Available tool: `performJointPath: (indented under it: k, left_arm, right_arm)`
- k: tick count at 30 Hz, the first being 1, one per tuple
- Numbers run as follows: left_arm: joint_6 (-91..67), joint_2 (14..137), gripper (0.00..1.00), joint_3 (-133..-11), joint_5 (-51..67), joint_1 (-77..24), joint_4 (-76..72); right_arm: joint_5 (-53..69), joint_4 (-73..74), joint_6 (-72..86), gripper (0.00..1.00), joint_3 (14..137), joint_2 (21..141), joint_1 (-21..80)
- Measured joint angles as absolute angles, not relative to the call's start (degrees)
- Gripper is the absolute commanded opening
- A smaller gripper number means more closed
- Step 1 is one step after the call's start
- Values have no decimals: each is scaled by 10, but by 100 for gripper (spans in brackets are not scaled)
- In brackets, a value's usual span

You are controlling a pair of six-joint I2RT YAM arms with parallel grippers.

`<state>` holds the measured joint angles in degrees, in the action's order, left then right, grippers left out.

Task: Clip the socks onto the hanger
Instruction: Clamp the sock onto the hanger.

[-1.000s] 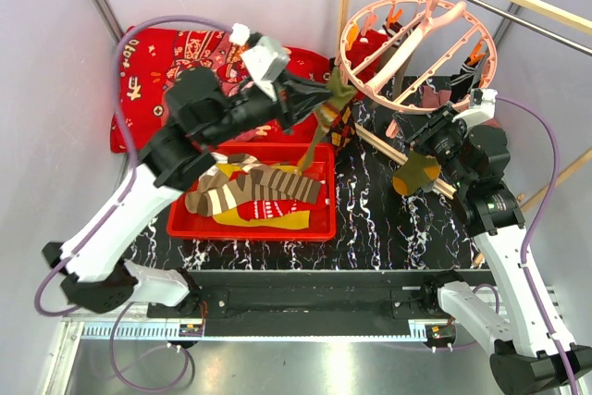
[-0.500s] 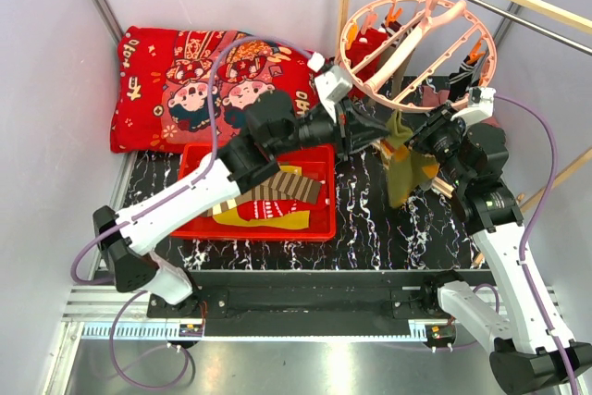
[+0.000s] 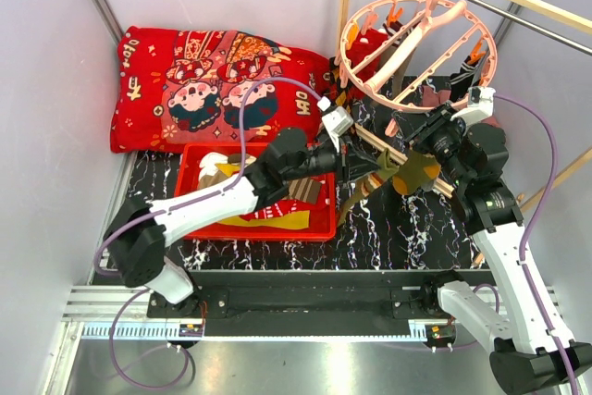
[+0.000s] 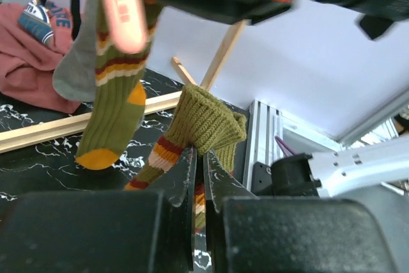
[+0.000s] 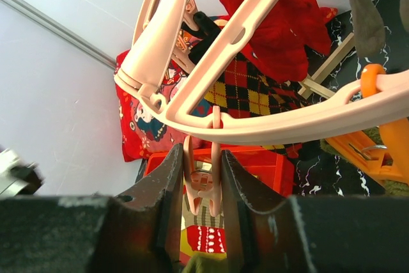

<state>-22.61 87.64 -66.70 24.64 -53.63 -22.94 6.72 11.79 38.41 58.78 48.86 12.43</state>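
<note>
**Top external.** The left gripper (image 3: 356,162) is reaching across the glossy black, white-veined tabletop (image 3: 388,228). It is pinched tight on an olive sock (image 3: 368,182), which is dangling limp just left of the right gripper (image 3: 409,127). The hanger (image 3: 365,16), a round pale-pink plastic ring with crossbars and a hook, is hanging above the right gripper. Loose socks (image 3: 277,219) are lying in a red plastic tray (image 3: 296,233). A soft red printed cushion (image 3: 157,90) is lying behind the tray.

**Left wrist.** The two dark fingers are pressing together with no gap. The thick ribbed knit cuff of the olive sock (image 4: 208,116) is bunching above them, with cream, red and orange bands lower down. A second olive sock (image 4: 118,94) with an orange toe and heel is hanging beside a smooth grey sock (image 4: 77,71).

**Right wrist.** The right gripper (image 5: 200,158) is standing narrow, its fingers squeezing a small pink clip (image 5: 202,187). This clip is dangling from the ring of the hanger (image 5: 268,129). A red sock (image 5: 281,36) and an argyle sock (image 5: 246,91) are hanging behind it. An orange clip (image 5: 348,145) is showing at the right.
</note>
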Motion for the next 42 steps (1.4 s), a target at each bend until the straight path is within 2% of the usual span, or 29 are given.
performJointPath:
  k: [11,42]
  left_arm:
    - [-313,942,0,-681,258,-473,-285]
    - [-362,950,0,-763,289,-470,-255]
  right_arm:
    - [70,116,369,0,588,474,124]
    - [115,74,346,0,575,470,124]
